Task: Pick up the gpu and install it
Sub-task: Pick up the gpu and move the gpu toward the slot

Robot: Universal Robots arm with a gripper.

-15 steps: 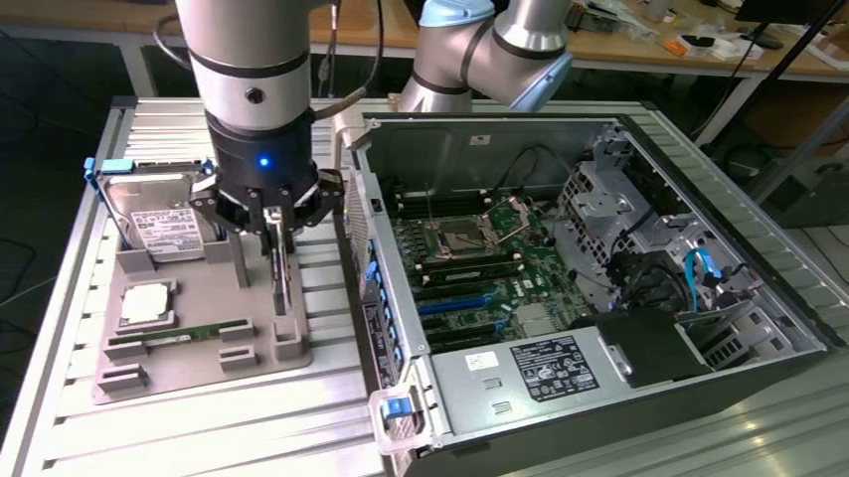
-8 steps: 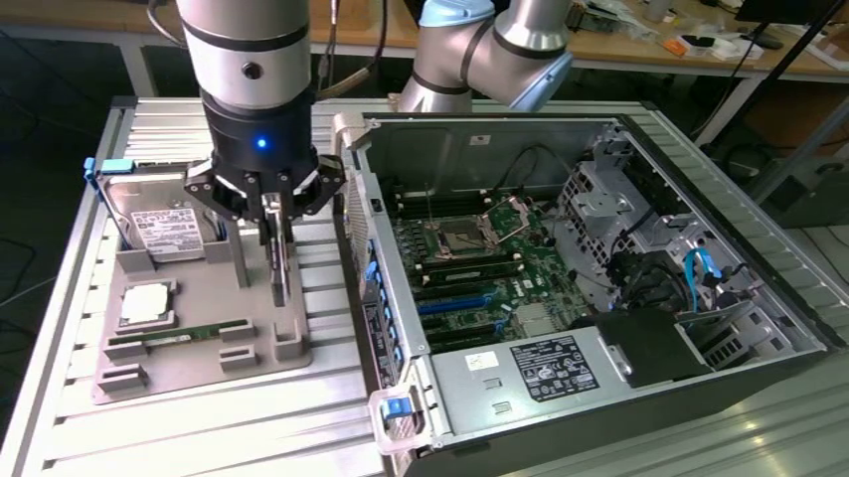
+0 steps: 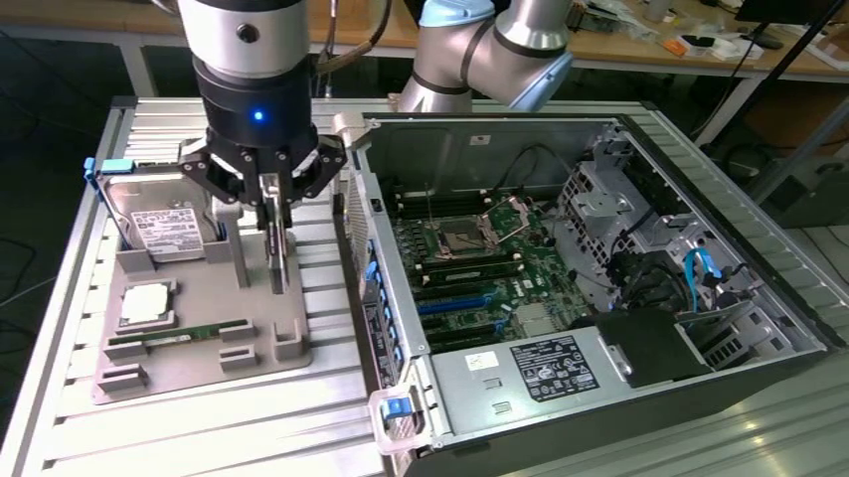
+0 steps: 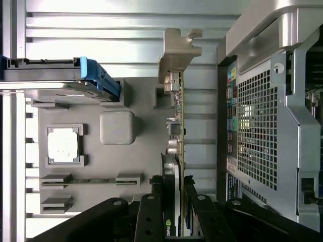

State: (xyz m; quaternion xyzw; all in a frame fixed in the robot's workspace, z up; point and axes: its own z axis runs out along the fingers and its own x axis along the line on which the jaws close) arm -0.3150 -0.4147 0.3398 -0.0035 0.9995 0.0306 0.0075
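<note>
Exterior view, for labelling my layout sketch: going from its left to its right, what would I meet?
hard drive → gpu, upright in the gripper → motherboard → blue cable

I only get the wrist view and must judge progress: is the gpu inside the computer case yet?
Observer: No. The tool holds the gpu on edge above the grey tray, to the exterior view's left of the case.
Operator: Is the case open?
Observer: Yes, its open side faces up, showing the motherboard.
Operator: Any free slots?
Observer: The blue slots on the board look empty.
</note>
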